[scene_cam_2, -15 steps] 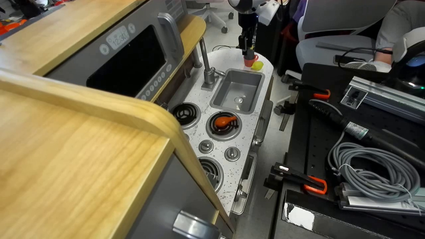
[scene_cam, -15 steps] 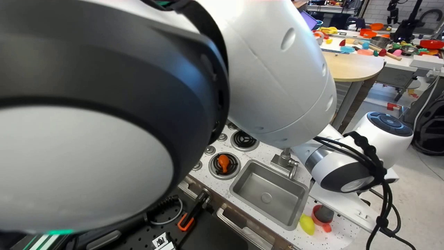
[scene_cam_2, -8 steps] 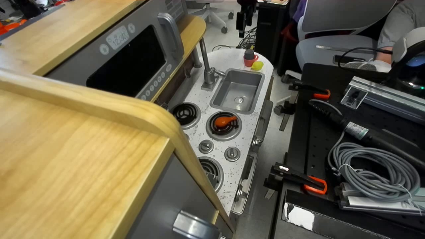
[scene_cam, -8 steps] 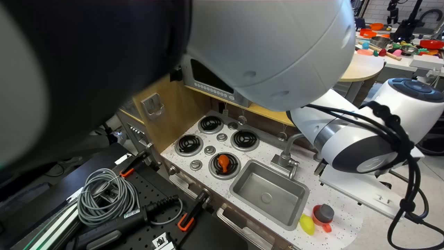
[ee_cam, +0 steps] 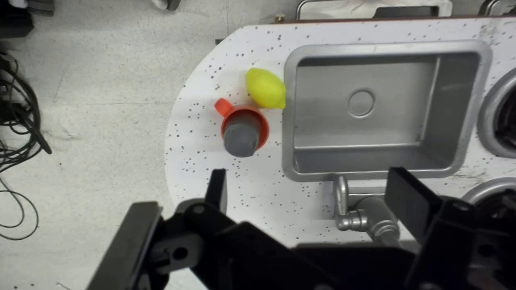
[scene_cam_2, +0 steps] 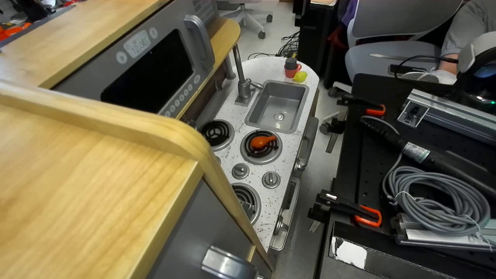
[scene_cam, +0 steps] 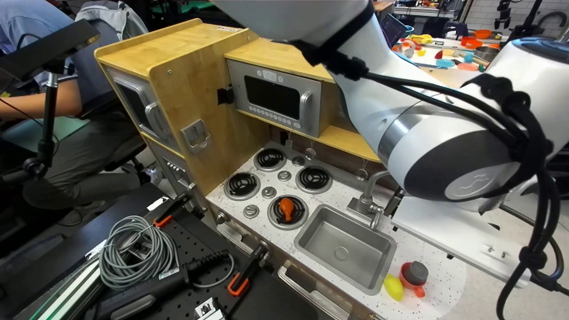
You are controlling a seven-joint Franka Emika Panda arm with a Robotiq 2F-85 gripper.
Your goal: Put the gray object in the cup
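The gray object (ee_cam: 242,141) stands in the red cup (ee_cam: 264,128), leaning a little, its upper part above the rim. Both exterior views show the gray object (scene_cam: 416,273) (scene_cam_2: 290,63) and the cup (scene_cam: 403,280) (scene_cam_2: 291,73) the same way, at the rounded end of the counter. High over the counter, my gripper (ee_cam: 307,174) has its fingers spread wide with nothing between them. In the wrist view the cup lies beyond the fingertips and nothing of mine touches it. The arm hides the gripper in an exterior view.
A yellow lemon (ee_cam: 266,88) lies beside the cup, near the sink's rim (ee_cam: 387,48). The faucet (ee_cam: 346,201) rises beneath the right finger. An orange toy (scene_cam: 287,209) lies on a burner. A shelf with a microwave (scene_cam: 273,95) overhangs the counter's back.
My gripper has risen from just above the gray object and moved away from the cup. The gray object, the cup and the lemon look unmoved over the last half second.
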